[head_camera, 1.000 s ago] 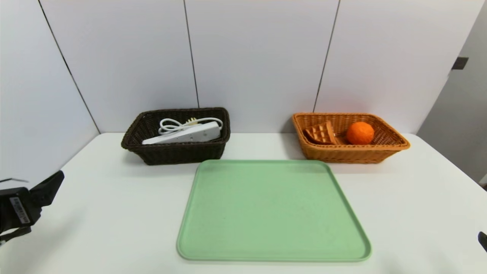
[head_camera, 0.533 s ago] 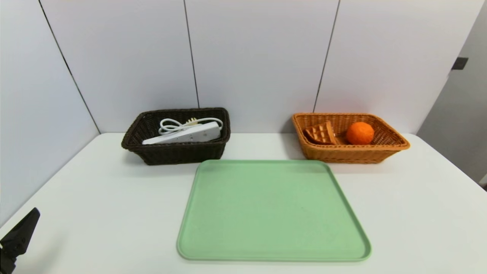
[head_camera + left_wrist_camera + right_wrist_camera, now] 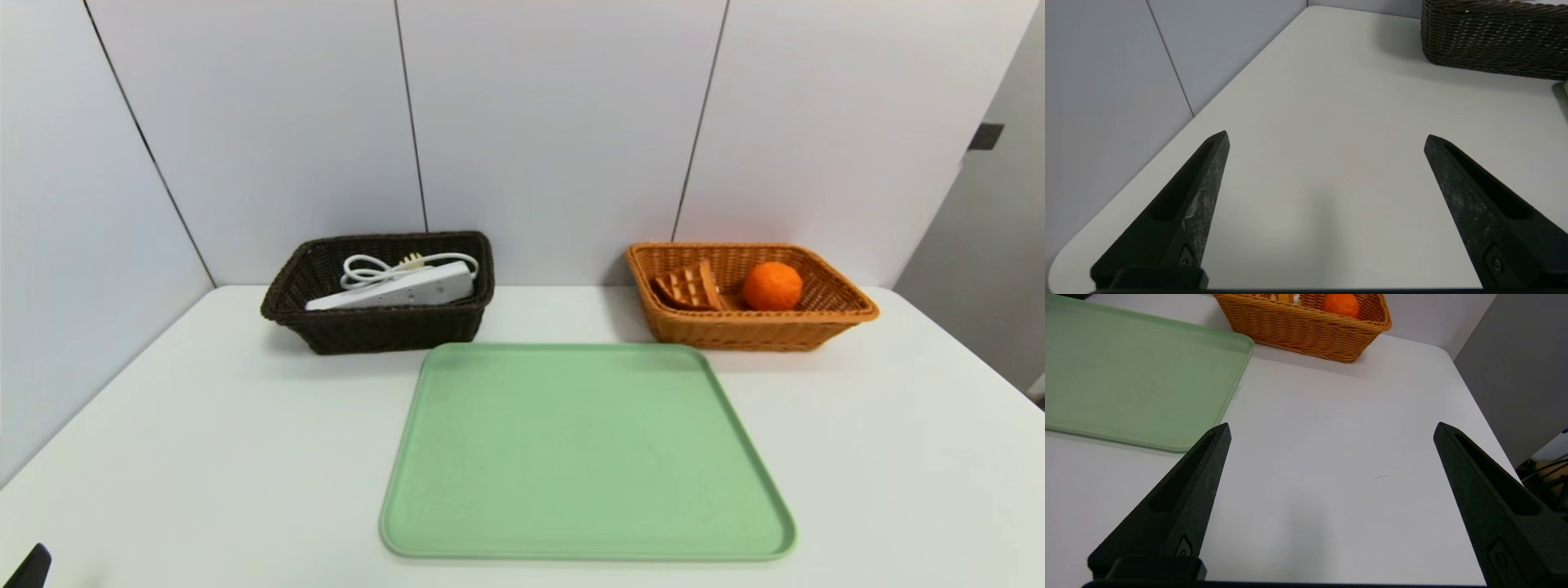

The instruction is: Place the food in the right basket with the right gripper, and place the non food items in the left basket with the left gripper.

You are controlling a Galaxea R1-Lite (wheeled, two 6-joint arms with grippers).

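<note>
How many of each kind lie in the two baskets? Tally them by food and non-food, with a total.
Food: 2, the waffle piece and the orange, both in the right basket.
Non-food: 1 clearly seen, the white power strip with its cord, in the left basket.
Total: 3.

No words, labels, brands, numbers or signs are showing legibly anywhere: the dark basket (image 3: 392, 331), the orange-brown basket (image 3: 735, 333), the white power strip (image 3: 400, 287), the green tray (image 3: 584, 449) and the white bench (image 3: 204, 457) are all carrying nothing that can be read, and the walls (image 3: 555, 122) behind are displaying no writing either.
</note>
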